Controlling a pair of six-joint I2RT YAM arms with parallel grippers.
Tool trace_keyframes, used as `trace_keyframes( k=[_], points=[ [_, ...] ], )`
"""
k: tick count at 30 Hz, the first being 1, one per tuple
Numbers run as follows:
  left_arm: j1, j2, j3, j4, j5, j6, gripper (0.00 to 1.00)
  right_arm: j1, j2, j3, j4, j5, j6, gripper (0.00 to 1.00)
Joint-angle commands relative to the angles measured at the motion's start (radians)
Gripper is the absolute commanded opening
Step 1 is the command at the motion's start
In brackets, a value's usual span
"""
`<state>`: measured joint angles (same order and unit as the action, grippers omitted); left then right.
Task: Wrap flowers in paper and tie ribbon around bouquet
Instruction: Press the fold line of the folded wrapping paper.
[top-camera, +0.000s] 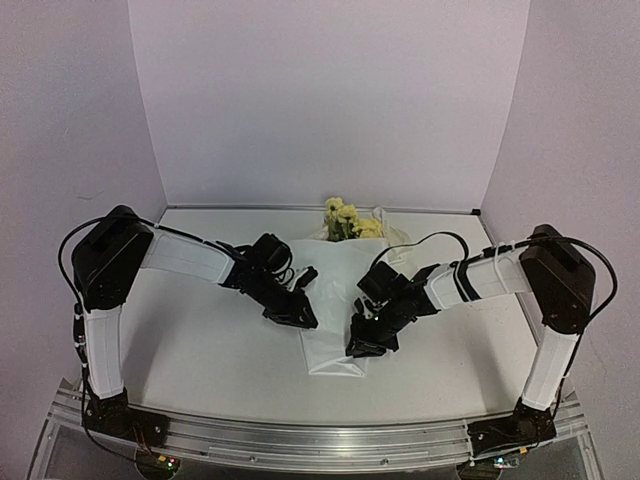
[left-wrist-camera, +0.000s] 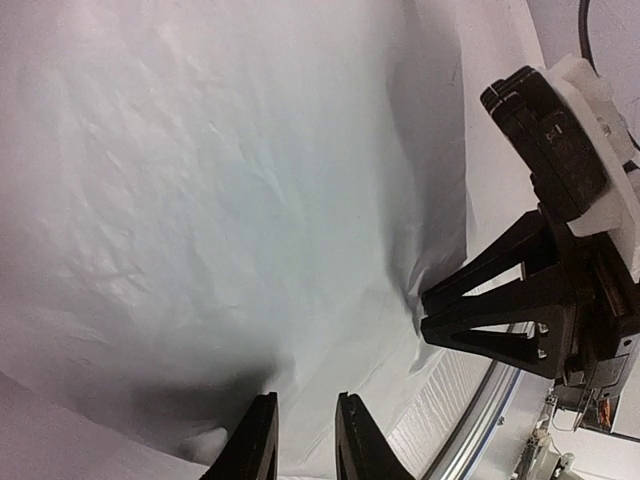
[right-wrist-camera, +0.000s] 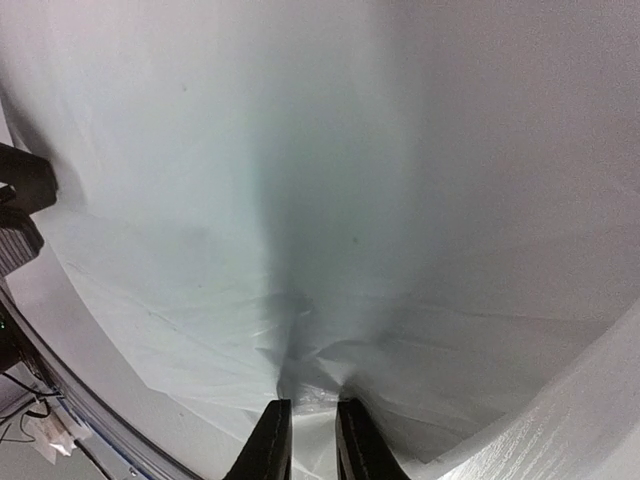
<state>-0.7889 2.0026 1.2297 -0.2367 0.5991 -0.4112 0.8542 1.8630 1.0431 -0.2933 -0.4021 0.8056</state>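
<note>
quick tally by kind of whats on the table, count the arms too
bunch of pale yellow fluffy flowers: 1
thin white crinkly paper sheet: 1
black-and-white robot arms: 2 (left arm, right arm)
total: 4

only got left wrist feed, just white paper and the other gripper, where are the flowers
observer: top view has the flowers at the far end of the paper, near the back wall.
operator: is the other gripper holding the sheet
observer: right wrist view shows creases gathering between the fingers of the right gripper, so it looks pinched.
operator: where am i on the sheet
observer: the left gripper sits at the paper's left edge, towards its near end.
</note>
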Motion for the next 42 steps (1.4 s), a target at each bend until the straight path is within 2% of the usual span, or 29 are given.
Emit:
trace_keyframes(
  k=[1, 5, 13, 22, 28, 42],
  points=[
    [0.035, 0.023, 0.017, -0.021, -0.007, 0.017, 0.22, -0.015, 0.045, 0.000, -0.017, 0.047, 0.051, 0.16],
    [0.044, 0.029, 0.037, -0.044, -0.006, 0.036, 0.24, -0.015, 0.042, -0.002, -0.016, 0.049, 0.058, 0.16],
    [0.005, -0.044, -0.009, -0.017, 0.110, 0.038, 0.26, -0.015, 0.047, 0.005, -0.018, 0.045, 0.061, 0.15],
    [-0.022, 0.007, -0.051, 0.032, 0.110, -0.022, 0.23, -0.015, 0.063, 0.014, -0.020, 0.041, 0.066, 0.15],
    [0.026, 0.032, -0.050, 0.018, 0.065, -0.036, 0.23, -0.017, 0.069, 0.012, -0.022, 0.043, 0.069, 0.15],
    [0.141, 0.122, 0.085, -0.029, 0.055, -0.023, 0.24, -0.018, 0.069, -0.007, -0.025, 0.037, 0.064, 0.14]
  ],
)
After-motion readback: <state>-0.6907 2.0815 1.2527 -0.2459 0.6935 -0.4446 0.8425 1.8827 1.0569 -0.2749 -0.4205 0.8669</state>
